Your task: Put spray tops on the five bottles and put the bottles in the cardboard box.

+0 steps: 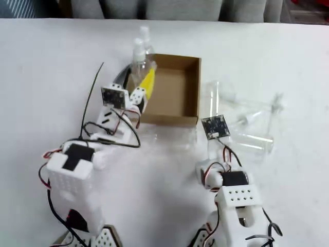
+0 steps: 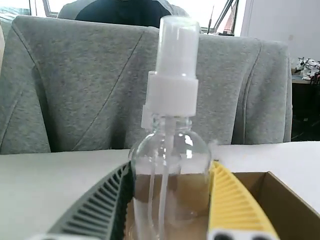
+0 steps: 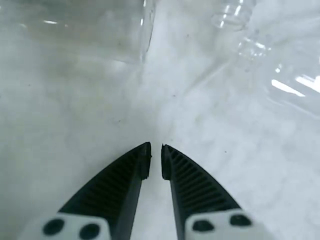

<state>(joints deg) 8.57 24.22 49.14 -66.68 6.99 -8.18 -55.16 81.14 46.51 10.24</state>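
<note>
A white table point(image 1: 41, 62) runs up to a row of grey upholstered cushions point(image 2: 75, 90). On it, a clear, round-shouldered plastic bottle point(image 1: 141, 71) stands upright with its white spray top point(image 2: 172, 75) fitted. The left gripper point(image 2: 170, 169) clamps it across the belly, one ribbed grey finger point(image 2: 107, 205) and one ribbed yellow finger point(image 2: 230, 205) pressing its smooth sides. That low grip likely keeps the top clear and the bottle vertical for lowering.

The bottle hangs at the 9 o'clock wall of the open brown cardboard box point(image 1: 169, 119). Whether its base is over the rim or already inside cannot be told. Another capped bottle already stands at the box's far-left corner, so this appears not to be the first bottle going in.

At about 5 o'clock from the box, the right gripper point(image 3: 155, 161) points down at the tabletop. Its two ribbed black fingers are drawn almost together and hold nothing. Just beyond it, at the box's 3 to 4 o'clock, several clear uncapped bottles point(image 1: 252, 140) lie on their sides. They are glossy, hard to pick out against the white, and likely to roll when nudged.
</note>
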